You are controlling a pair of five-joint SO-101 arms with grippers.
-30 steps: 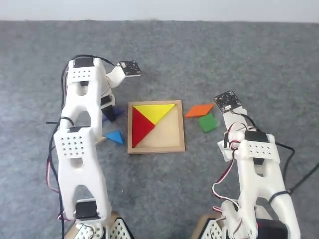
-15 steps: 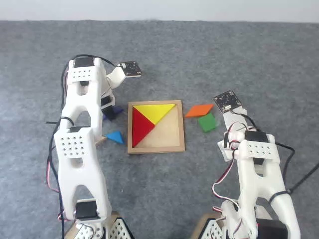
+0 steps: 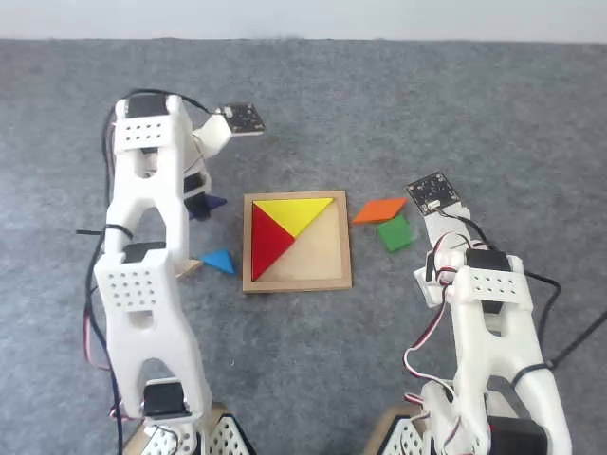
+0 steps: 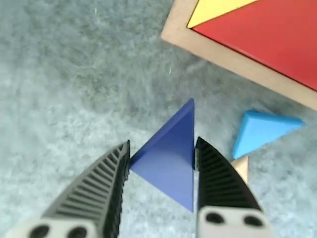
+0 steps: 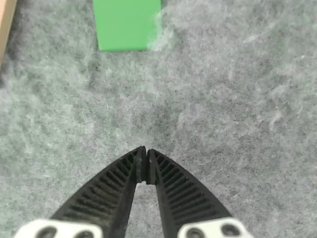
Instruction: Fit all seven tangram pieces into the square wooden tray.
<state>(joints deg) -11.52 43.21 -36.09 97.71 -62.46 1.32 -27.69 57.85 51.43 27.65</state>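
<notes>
Tangram pieces lie on both sides of the square wooden tray (image 3: pixel 298 284) on the grey felt tabletop (image 3: pixel 285 379). On the tray's left side, the left pincer (image 4: pixel 163 145) is clamped on the dark blue triangle (image 4: pixel 168 158), one ribbed jaw against a corner and the other flat along a straight edge. Whether the piece is clear of the felt I cannot tell. Its free tip points toward the tray's rim, which lies just beyond the jaw tips. The light blue triangle (image 4: pixel 262 131) lies near that same side of the tray, with a small tan wooden piece (image 4: pixel 241 166) touching it. Inside the tray, the yellow triangle (image 3: pixel 292 212) fills the far edge and the red triangle (image 3: pixel 268 239) fills the left edge, their short sides meeting on the diagonal. The near and right part is bare wood. Just off the tray's right side lie the orange parallelogram (image 3: pixel 379 209) and, near it, the green square (image 5: pixel 128 25). The right pincer (image 5: pixel 143 153) is clenched on nothing above the felt, with the green square ahead of its tips. As I judge it, the next move belongs to the left arm, the nearer one. The blue triangle has to cross the left rim and pass over the red piece, then turn to fit the bare part.
</notes>
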